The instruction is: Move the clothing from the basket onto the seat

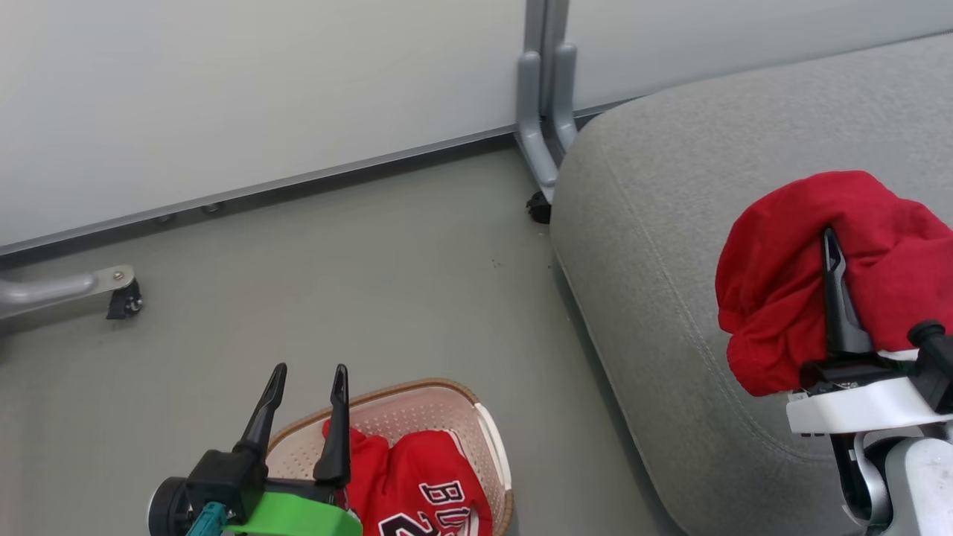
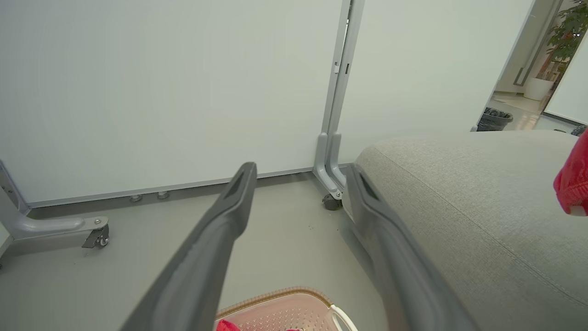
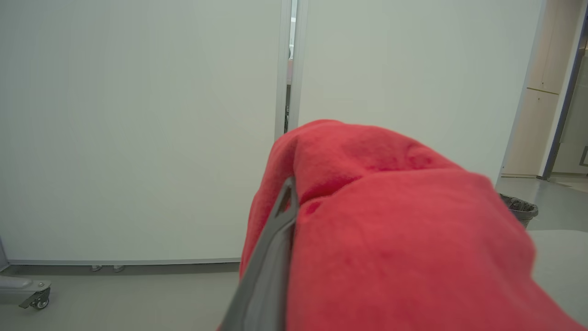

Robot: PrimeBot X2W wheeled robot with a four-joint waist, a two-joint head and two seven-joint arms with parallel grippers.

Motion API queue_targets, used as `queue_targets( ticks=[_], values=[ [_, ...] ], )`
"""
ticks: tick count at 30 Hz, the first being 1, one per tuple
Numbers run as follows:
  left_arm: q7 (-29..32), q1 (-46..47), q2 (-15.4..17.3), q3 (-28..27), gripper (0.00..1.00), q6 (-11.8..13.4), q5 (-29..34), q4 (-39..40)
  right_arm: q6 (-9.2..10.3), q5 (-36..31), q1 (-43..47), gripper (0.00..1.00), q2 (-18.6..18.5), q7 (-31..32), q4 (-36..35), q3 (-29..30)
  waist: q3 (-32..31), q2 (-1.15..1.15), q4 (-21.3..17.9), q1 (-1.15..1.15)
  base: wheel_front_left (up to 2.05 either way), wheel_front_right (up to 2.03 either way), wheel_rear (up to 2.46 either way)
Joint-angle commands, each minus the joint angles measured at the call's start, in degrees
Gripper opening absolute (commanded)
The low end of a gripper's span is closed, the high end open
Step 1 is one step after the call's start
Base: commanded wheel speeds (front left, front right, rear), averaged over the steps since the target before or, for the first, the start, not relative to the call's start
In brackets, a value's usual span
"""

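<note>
Half done: one garment out, jersey in basket.
Left gripper (image 1: pixel 310 369), jaws wide and empty, hovers over the basket (image 1: pixel 417 388) rim; red jersey (image 1: pixel 424 484) lies inside. Right gripper (image 1: pixel 834 249), clamped on a bunched red garment (image 1: pixel 782 298), is over the seat (image 1: pixel 655 223) near its front edge, not yet released.

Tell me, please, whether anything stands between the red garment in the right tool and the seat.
Nothing visible does. The right tool is shut on the red garment, which hangs over the grey seat. The seat fabric showing around it is bare.
</note>
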State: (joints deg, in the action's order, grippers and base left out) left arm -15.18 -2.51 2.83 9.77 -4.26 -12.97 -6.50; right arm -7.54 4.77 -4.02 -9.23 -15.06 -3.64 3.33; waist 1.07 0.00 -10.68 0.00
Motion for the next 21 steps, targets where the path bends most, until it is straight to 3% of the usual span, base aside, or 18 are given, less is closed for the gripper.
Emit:
queue_targets(
  ticks=[1, 13, 21],
  values=[
    [0.1, 1.3, 0.1, 0.3, 1.00, -0.2, 0.6, 0.0, 0.10, -0.2, -0.9, 0.00, 0.1, -0.2, -0.3, 0.3, 2.3, 0.00, -6.0, 0.00, 0.00, 0.00, 0.00],
    [0.1, 3.9, 0.1, 2.7, 1.00, -0.8, 1.0, -0.1, 0.10, 0.2, -1.9, 0.00, 1.2, -0.2, -0.2, 1.2, 4.7, 0.00, -16.5, 0.00, 0.00, 0.00, 0.00],
    [0.1, 5.1, 0.2, 3.9, 1.00, -1.5, 1.4, -0.5, 0.10, 0.4, -1.1, 0.00, 2.2, -0.2, -1.0, 3.2, 5.9, 0.00, -18.7, 0.00, 0.00, 0.00, 0.00]
  ],
)
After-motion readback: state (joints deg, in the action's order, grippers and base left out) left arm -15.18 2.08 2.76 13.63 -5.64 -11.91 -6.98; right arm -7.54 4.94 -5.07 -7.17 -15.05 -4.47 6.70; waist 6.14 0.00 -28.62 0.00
